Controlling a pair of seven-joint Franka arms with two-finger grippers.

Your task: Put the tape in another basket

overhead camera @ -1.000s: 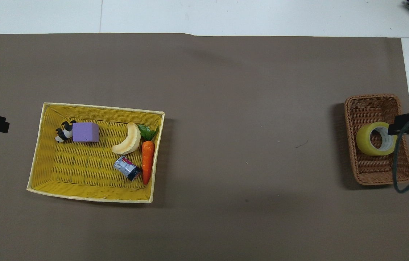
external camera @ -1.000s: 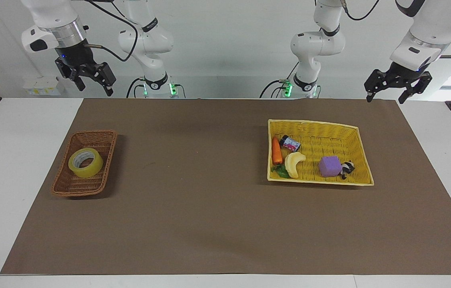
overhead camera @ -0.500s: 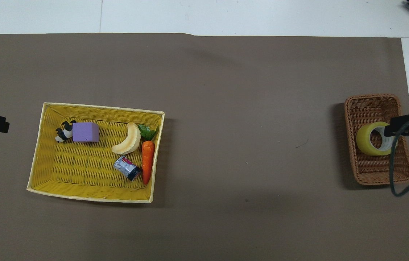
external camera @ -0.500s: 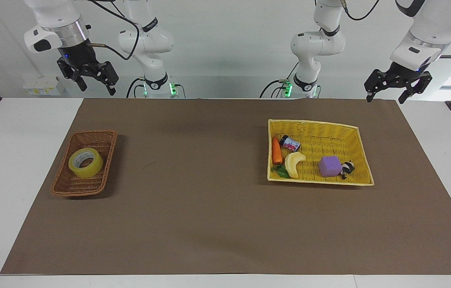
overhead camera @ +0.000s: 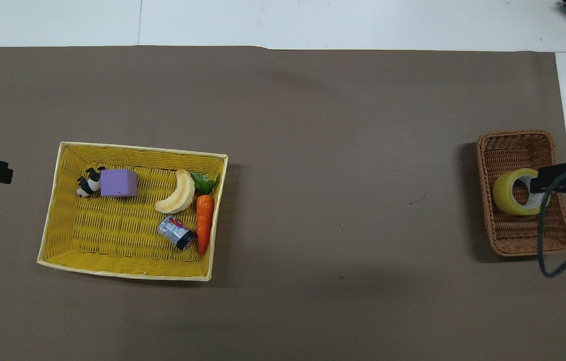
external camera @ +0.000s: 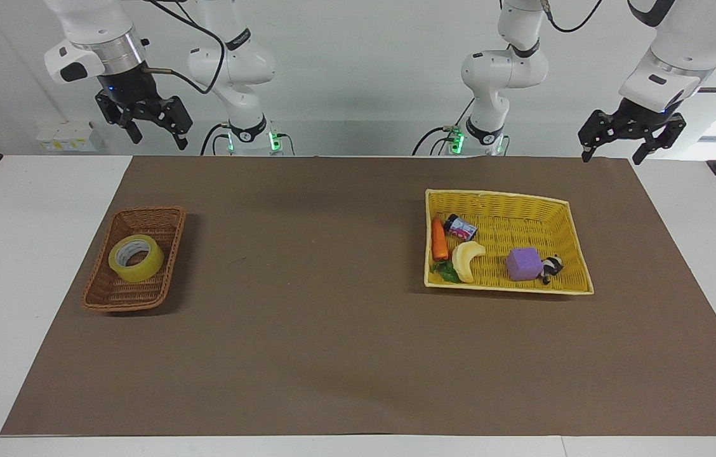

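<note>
Since the tape (external camera: 136,258) already lies flat in the brown basket (external camera: 109,299) at the right arm's end of the worktop, the move looks done. Right gripper (external camera: 152,128) hangs empty, jaws apart, high over the worktop edge; left gripper (external camera: 613,151) waits likewise spread, above the edge near the yellow basket (external camera: 574,228).

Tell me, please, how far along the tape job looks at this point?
It looks finished: the tape lies flat in the small brown basket at the right arm's end of the table, apart from the yellow basket that holds the toys. Nothing is in hand: the right hand and the left hand are both open, empty and raised over opposite ends of the table. Nothing visible is left to do.
</note>
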